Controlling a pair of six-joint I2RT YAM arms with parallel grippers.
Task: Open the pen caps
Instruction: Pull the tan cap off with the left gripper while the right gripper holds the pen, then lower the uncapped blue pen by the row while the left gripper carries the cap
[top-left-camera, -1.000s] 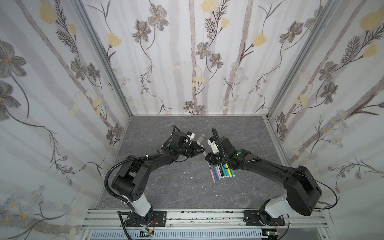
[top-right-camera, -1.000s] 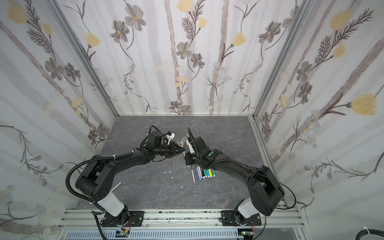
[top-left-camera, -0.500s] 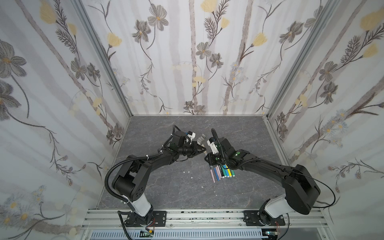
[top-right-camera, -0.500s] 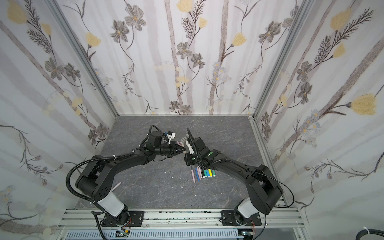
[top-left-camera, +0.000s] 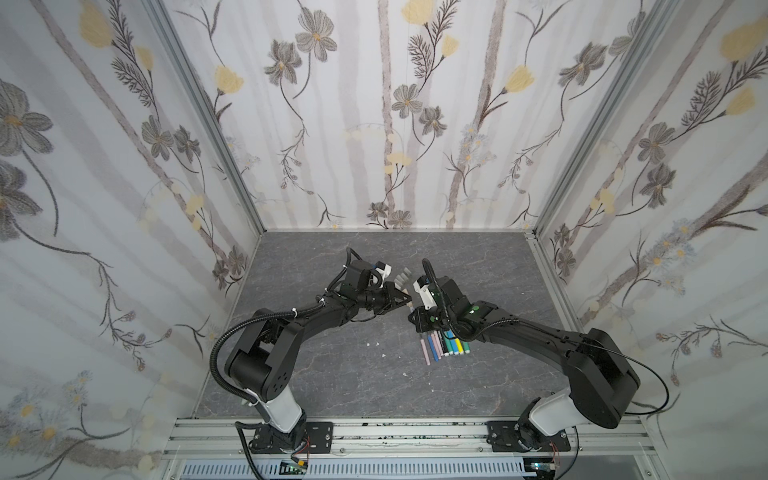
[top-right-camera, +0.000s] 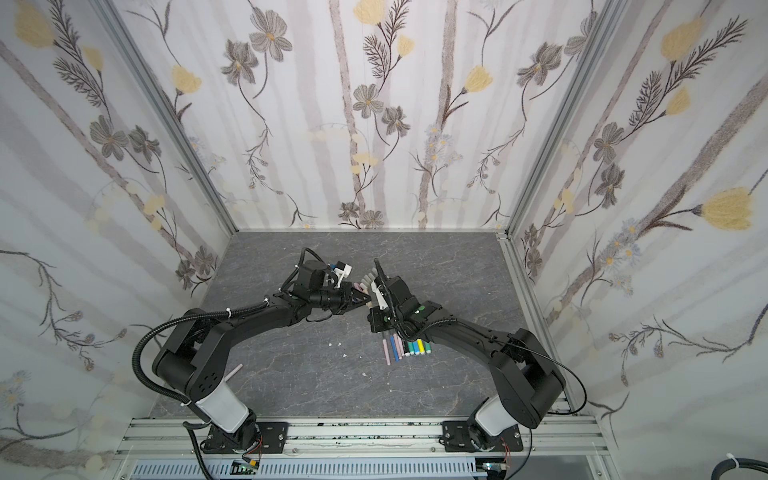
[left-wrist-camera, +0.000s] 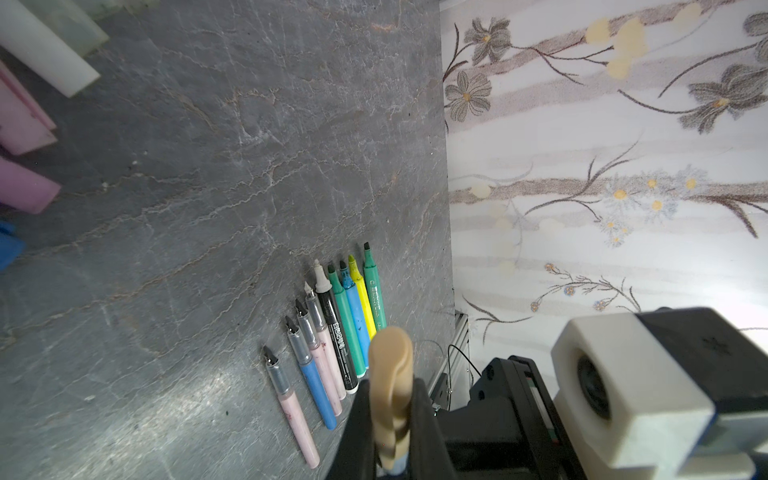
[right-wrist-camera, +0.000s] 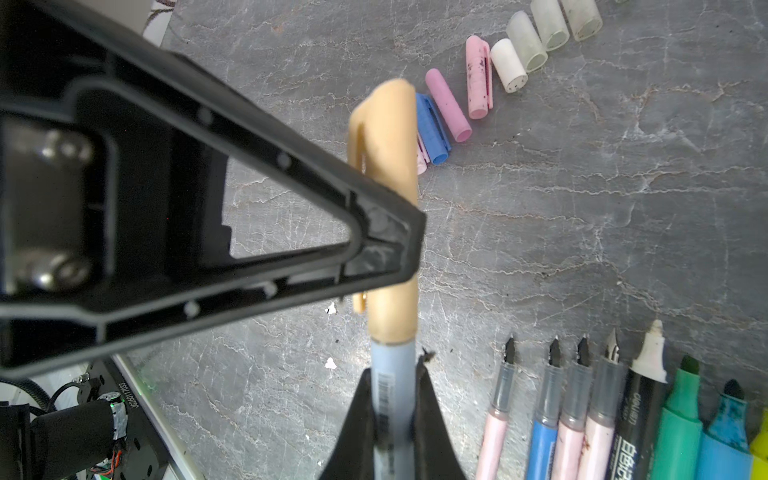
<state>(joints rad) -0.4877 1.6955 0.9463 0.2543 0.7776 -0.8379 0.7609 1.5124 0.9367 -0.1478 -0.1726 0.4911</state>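
Progress late: uncapped coloured pens (left-wrist-camera: 332, 340), loose plastic caps (right-wrist-camera: 478, 79) lay in rows; tan cap (right-wrist-camera: 390, 166) not yet off, left pincer (left-wrist-camera: 390, 384) clamped it, right pincer (right-wrist-camera: 394, 382) clamped pale-blue barrel (right-wrist-camera: 392, 353).

You have a tan cap (right-wrist-camera: 384, 137) on a pale blue pen (right-wrist-camera: 392, 374); toward twelve o'clock, blue, pink, white and frosted loose caps (right-wrist-camera: 449, 104) on the grey veined table (right-wrist-camera: 582, 208).

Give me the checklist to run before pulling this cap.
1. Left gripper jaws shut on tan cap: ok.
2. Right gripper jaws shut on pale blue pen barrel: ok.
3. Cap and barrel in line: ok.
4. Cap off barrel: not ok, still seated.
5. Free spot beside the loose caps: ok, open table in view.
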